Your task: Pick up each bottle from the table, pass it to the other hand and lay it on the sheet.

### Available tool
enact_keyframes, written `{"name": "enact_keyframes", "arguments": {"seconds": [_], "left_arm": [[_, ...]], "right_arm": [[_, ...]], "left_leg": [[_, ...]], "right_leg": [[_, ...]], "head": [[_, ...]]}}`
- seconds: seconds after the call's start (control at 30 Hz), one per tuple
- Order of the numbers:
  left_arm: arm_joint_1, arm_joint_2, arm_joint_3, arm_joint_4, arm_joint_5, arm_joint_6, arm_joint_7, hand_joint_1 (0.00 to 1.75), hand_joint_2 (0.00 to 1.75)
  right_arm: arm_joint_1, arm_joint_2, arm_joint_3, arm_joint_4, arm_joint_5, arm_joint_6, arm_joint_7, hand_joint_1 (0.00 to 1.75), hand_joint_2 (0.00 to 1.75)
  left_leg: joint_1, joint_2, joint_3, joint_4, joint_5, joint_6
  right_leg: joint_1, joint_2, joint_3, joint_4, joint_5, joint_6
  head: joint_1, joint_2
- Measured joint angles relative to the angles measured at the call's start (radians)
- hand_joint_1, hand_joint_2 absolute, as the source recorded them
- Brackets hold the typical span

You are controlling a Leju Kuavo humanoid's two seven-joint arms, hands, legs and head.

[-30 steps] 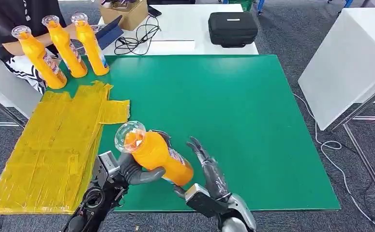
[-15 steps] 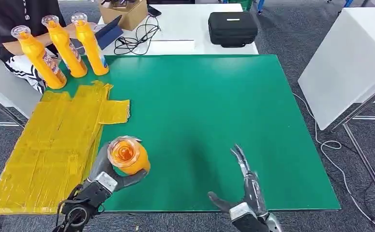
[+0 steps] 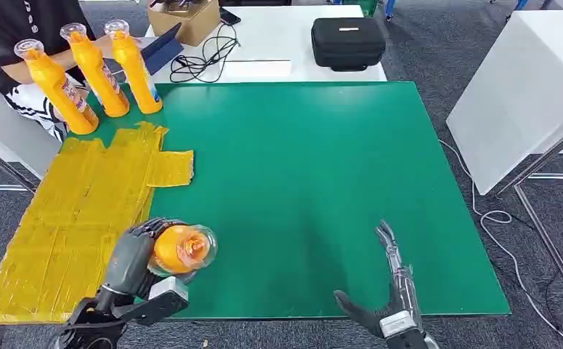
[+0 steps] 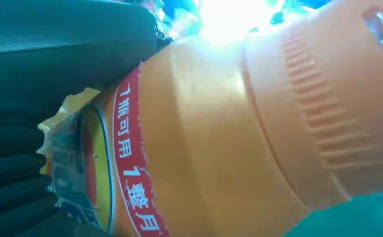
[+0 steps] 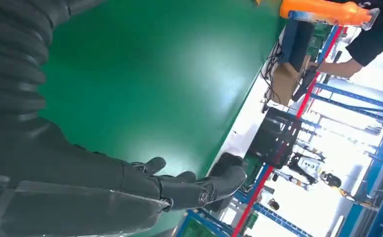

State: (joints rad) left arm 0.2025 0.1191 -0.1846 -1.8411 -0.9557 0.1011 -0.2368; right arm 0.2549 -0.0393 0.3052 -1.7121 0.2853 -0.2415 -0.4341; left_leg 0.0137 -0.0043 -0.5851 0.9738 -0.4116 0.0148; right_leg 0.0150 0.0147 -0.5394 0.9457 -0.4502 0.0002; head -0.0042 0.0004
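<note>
**Left hand holds a bottle by the sheet**

Left hand grips an orange bottle at 7 o'clock on the green table, beside the yellow sheet. Right hand, at 5 o'clock, spread, holds nothing.

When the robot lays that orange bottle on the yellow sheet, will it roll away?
Maybe a little. The bottle in the left hand looks round-bodied, so it could roll sideways. The yellow sheet looks wrinkled, which may slow it. Its hard-looking plastic probably won't squash under the fingers.
</note>
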Motion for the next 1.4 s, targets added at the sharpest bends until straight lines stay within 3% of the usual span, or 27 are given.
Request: {"name": "enact_keyframes", "arguments": {"seconds": [0.2, 0.33, 0.5, 0.9, 1.4], "left_arm": [[0.08, 0.107, 0.026, -0.062, -0.269, -0.076, 0.157, 1.75, 1.75], [0.05, 0.145, 0.022, -0.042, -0.411, -0.15, 0.211, 1.75, 1.75], [-0.096, 0.166, -0.004, 0.094, -0.514, -0.222, 0.204, 1.75, 1.75], [-0.443, 0.169, -0.081, 0.48, -0.52, -0.215, 0.147, 1.75, 1.75], [-0.798, 0.167, -0.129, 0.863, -0.3, -0.286, 0.068, 1.75, 1.75]], "right_arm": [[-0.019, 0.0, 0.012, 0.054, -0.046, 0.0, -0.015, 0.0, 1.75], [-0.029, 0.003, 0.023, 0.076, -0.043, 0.0, -0.024, 0.0, 1.75], [-0.036, 0.012, 0.024, 0.076, -0.018, 0.008, 0.002, 0.0, 1.75], [-0.064, 0.03, 0.029, 0.105, -0.009, 0.008, 0.014, 0.0, 1.75], [-0.086, 0.021, 0.059, 0.166, -0.018, 0.007, 0.023, 0.0, 1.75]], "left_leg": [[0.001, -0.001, 0.0, -0.001, -0.001, -0.001], [0.001, -0.002, 0.001, -0.001, 0.0, -0.001], [0.0, -0.004, 0.002, 0.0, 0.001, 0.0], [0.0, -0.003, 0.002, 0.0, 0.002, 0.0], [0.0, -0.004, 0.001, 0.0, 0.003, 0.0]], "right_leg": [[0.001, 0.0, 0.0, 0.0, -0.001, -0.001], [0.0, -0.002, 0.0, 0.0, -0.001, -0.001], [0.0, -0.002, 0.002, 0.0, 0.0, -0.001], [0.0, -0.002, 0.001, 0.0, 0.0, -0.001], [0.0, -0.002, 0.001, 0.001, 0.0, -0.001]], "head": [[0.0, 0.0], [0.0, 0.0], [0.0, 0.0], [0.0, 0.0], [0.001, 0.0]]}}
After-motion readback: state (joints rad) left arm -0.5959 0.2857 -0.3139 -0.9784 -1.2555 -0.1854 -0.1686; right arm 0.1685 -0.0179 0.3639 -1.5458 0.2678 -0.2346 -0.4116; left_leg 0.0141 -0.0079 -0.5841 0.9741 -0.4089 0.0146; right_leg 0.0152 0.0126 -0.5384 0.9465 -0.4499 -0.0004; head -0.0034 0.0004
